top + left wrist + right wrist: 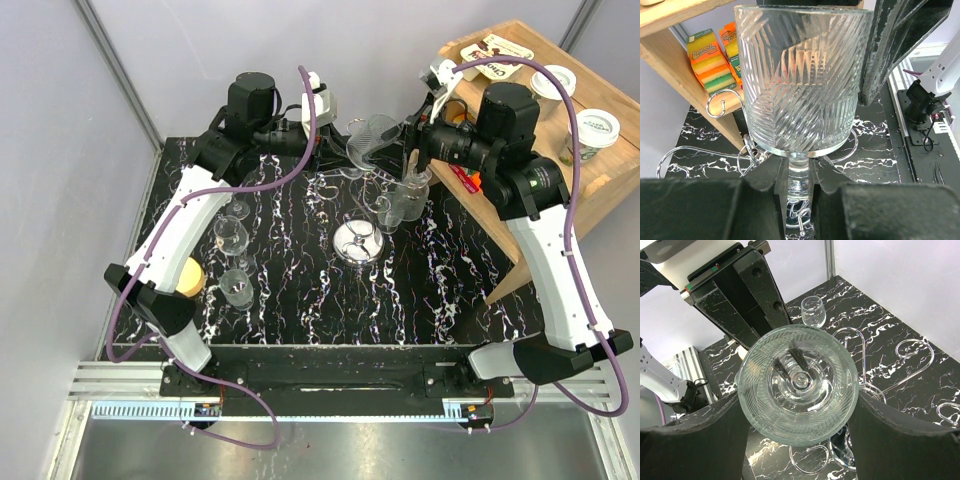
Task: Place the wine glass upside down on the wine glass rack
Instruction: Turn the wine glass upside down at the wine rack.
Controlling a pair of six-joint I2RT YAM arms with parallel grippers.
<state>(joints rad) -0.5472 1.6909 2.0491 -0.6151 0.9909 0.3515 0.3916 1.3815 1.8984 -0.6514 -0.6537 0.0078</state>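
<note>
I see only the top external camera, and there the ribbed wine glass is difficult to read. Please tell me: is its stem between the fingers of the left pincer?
Observer: Yes. In the left wrist view the stem of the wine glass stands between the two fingers of the left pincer, which sit close against it on both sides.
Operator: And the right pincer?
Observer: Its fingers flank the bowl, one at each side, as the right wrist view shows.
Operator: Is anything inside the bowl?
Observer: No. The right wrist camera looks straight into the open mouth, and the bowl is empty.
</note>
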